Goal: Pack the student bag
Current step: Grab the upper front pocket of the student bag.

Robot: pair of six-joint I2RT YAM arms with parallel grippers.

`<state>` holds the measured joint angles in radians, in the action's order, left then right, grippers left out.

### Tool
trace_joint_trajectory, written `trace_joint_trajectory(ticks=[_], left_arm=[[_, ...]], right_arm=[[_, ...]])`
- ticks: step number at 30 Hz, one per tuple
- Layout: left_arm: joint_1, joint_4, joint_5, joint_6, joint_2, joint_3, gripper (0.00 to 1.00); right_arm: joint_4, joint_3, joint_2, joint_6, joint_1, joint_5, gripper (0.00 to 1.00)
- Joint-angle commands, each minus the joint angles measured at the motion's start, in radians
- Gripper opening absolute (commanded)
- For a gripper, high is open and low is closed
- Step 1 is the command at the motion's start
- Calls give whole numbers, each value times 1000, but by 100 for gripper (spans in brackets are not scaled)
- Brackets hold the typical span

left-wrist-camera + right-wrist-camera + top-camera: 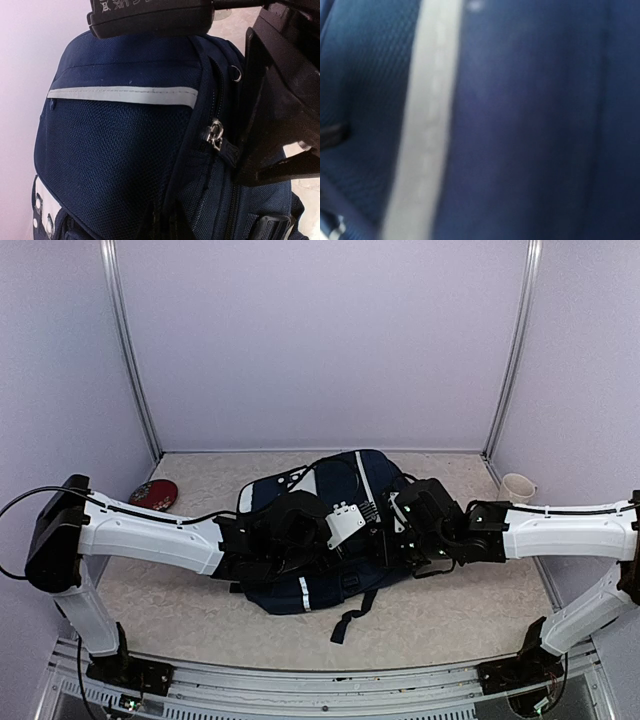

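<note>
The student bag (345, 475), a dark navy backpack, lies flat in the middle of the table with both arms over it. My left gripper (362, 532) is low on its middle and shut; in the left wrist view a fold of the bag's fabric (172, 200) runs down into the jaws, whose fingers are hidden. That view also shows the white stripe (122, 94) and a metal zipper pull (215, 134). My right gripper (402, 512) presses against the bag from the right. The right wrist view is only blurred navy cloth and the stripe (427, 125), with no fingers showing.
A red object (153, 493) lies at the back left near the wall. A white mug (518, 487) stands at the back right. A black strap (350, 620) of the bag trails toward the near edge. Walls close the table on three sides.
</note>
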<state>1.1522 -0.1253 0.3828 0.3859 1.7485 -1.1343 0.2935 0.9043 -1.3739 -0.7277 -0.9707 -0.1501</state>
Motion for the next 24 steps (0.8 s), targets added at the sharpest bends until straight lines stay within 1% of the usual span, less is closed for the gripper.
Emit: trace_joint_trajectory(ticks=[1, 4, 7, 10, 12, 15, 18, 20, 22, 23, 24], left_arm=[[-19, -7, 1, -32, -17, 19, 0], [-19, -6, 2, -32, -25, 23, 0], [-24, -11, 18, -23, -42, 41, 0], [-39, -7, 29, -22, -58, 64, 0], [-48, -4, 34, -24, -69, 75, 0], [-58, -3, 34, -26, -82, 90, 0], [-64, -4, 34, -33, -89, 96, 0], [-63, -5, 18, -37, -90, 94, 0], [-63, -9, -3, -46, -90, 88, 0], [-63, -13, -16, -52, -89, 85, 0], [-64, -15, -30, -59, -88, 82, 0]], right_arm=[[-86, 54, -42, 27, 22, -51, 28], [-56, 83, -52, 46, 27, -54, 12], [-20, 86, -23, 49, 35, -58, 1], [24, 76, 21, 51, 51, -46, 0], [54, 60, 49, 57, 78, -7, 0], [57, 20, 88, 90, 130, 116, 0], [46, 1, 102, 153, 144, 224, 0], [6, -8, 100, 190, 144, 313, 0], [-84, -30, 107, 198, 136, 385, 0], [-140, -43, 117, 201, 124, 390, 2], [-184, -54, 130, 201, 108, 365, 7]])
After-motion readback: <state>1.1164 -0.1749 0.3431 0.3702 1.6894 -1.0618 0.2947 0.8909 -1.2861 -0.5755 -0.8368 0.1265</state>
